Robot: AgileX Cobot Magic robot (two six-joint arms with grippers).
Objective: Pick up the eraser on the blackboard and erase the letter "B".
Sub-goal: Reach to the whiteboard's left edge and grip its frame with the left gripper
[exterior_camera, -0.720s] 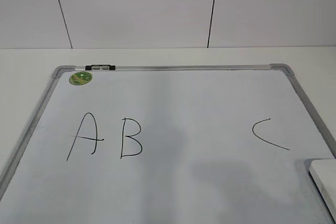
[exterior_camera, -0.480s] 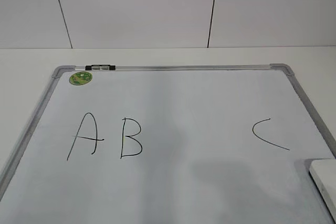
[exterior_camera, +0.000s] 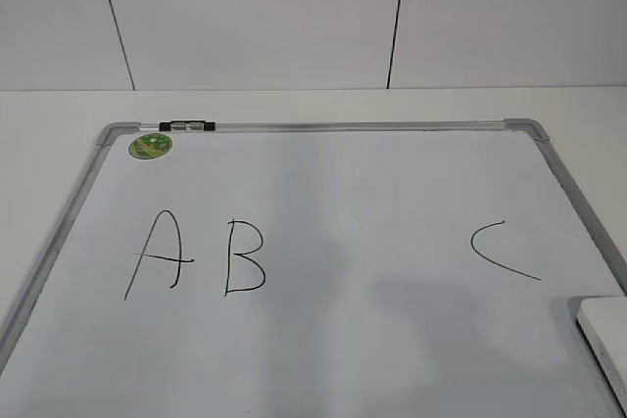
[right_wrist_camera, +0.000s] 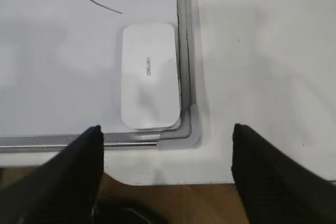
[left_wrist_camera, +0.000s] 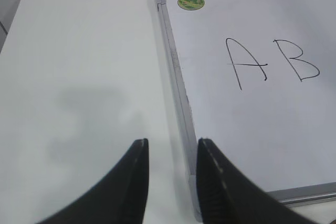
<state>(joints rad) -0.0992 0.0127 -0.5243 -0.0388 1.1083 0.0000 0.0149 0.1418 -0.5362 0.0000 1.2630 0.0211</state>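
Note:
The blackboard (exterior_camera: 372, 193) lies flat on the table, a white board with a silver frame. The letter "B" (exterior_camera: 245, 257) is drawn left of centre, between an "A" (exterior_camera: 157, 254) and a far-off "C" (exterior_camera: 500, 250). The eraser (exterior_camera: 605, 340) lies flat in the board's near right corner, cut off by the picture's edge. In the right wrist view the eraser (right_wrist_camera: 149, 74) sits against the frame, and my right gripper (right_wrist_camera: 167, 129) is wide open and empty, just short of it, over the board's corner. My left gripper (left_wrist_camera: 170, 145) is open and empty over the board's near left corner; the "B" (left_wrist_camera: 302, 60) is far ahead to its right.
A round green sticker (exterior_camera: 151, 147) and a black clip (exterior_camera: 186, 126) sit at the board's far left corner. The white table (exterior_camera: 49, 144) surrounds the board. Its near edge (right_wrist_camera: 210, 182) with brown floor below shows under my right gripper. A white wall stands behind.
A faint shadow on the board's near right part has shifted slightly. Board, letters and eraser have not moved.

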